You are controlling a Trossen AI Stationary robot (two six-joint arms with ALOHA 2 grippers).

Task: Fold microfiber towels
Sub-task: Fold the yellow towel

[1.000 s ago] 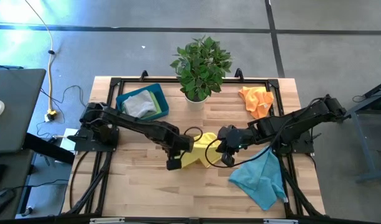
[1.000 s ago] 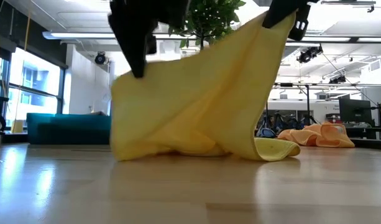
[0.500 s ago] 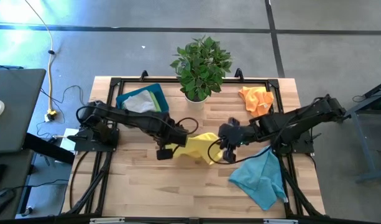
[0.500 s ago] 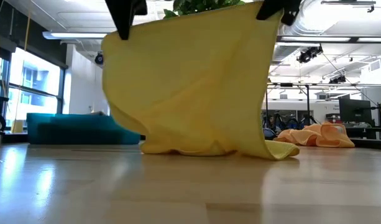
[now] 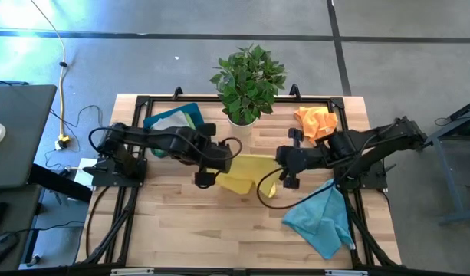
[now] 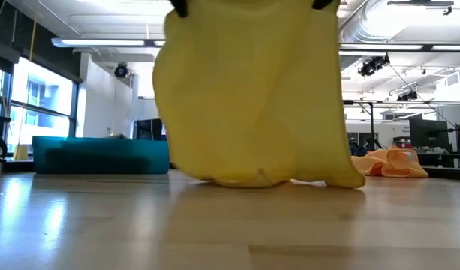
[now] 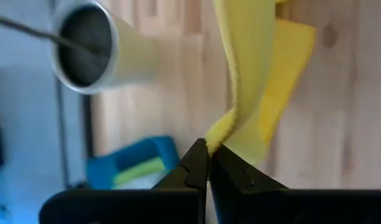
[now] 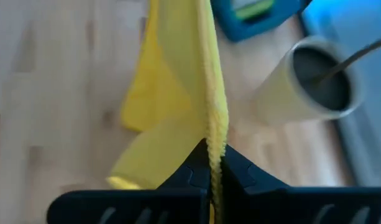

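Together, we had both claws pinched on the yellow microfiber towel (image 5: 246, 173), one on each upper corner, so the cloth hung between them above the middle of the wooden table (image 5: 181, 230). Our left gripper (image 7: 207, 163) had its fingers pressed tight on a bunched corner, and our right gripper (image 8: 209, 167) nipped the opposite hemmed edge the same way. From table height the towel (image 6: 252, 97) dropped as a broad curtain with its lower edge crumpled on the boards; both claws were cut off by that frame's top, so we could make out only dark tips.

Behind the right claw lay the orange towel (image 5: 316, 123), a rumpled heap partly hidden by the yellow cloth in the level view. Nearer us than that claw, the teal-blue towel (image 5: 320, 221) sprawled at the table's edge. Beyond the left claw sat the blue tray (image 5: 173, 123), largely covered by that arm, with a grey cloth (image 5: 167, 123) and a lime strip just showing. Past the gap between the claws stood the potted plant (image 5: 248, 80); its pot was blurred in both wrist views.
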